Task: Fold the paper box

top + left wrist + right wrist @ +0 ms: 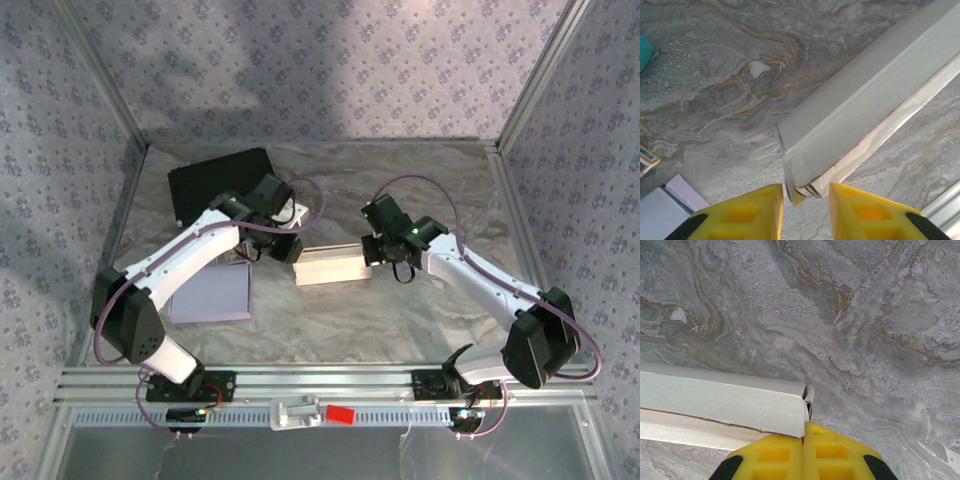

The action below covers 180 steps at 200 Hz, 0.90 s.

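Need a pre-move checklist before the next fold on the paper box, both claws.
1. Left claw straddles the paper box at its left end: ok.
2. Left claw gripping it: cannot tell; fingers apart.
3. Right claw shut at the right end: ok.
4. Right claw pinching a flap: cannot tell.
5. Left end closed up: not ok; flap edges loose.
6. Flat sheet apart from the box: ok.

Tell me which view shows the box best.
Top external: the whole box shows there, held up above the table. The left wrist view gives one end and part of a long side. The right wrist view gives the other end, cut off at the frame's left edge.
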Tool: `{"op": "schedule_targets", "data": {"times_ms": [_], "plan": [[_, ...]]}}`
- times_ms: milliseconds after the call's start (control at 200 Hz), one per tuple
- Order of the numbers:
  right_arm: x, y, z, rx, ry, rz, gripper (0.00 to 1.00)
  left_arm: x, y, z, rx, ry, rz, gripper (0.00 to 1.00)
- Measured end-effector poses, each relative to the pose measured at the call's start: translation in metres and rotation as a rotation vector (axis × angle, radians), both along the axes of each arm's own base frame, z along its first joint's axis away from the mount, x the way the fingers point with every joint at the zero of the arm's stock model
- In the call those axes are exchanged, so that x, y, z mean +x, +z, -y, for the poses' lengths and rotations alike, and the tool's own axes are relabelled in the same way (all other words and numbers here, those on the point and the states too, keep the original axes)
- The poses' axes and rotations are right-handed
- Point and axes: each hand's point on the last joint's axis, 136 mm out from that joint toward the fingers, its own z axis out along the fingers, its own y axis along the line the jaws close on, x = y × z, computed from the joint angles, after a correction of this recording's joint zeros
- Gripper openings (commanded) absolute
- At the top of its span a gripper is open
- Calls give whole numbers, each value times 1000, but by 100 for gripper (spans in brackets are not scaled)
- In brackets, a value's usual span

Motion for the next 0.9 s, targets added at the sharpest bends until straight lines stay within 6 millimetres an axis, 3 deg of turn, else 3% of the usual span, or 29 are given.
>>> {"op": "schedule_targets", "data": {"times_ms": [580,899], "plan": [[0,0,0,0,0,0,0,5,-7,0,29,0,-5,10],[0,0,-1,6,2,-1,0,7,0,2,17,28,-8,32]]}}
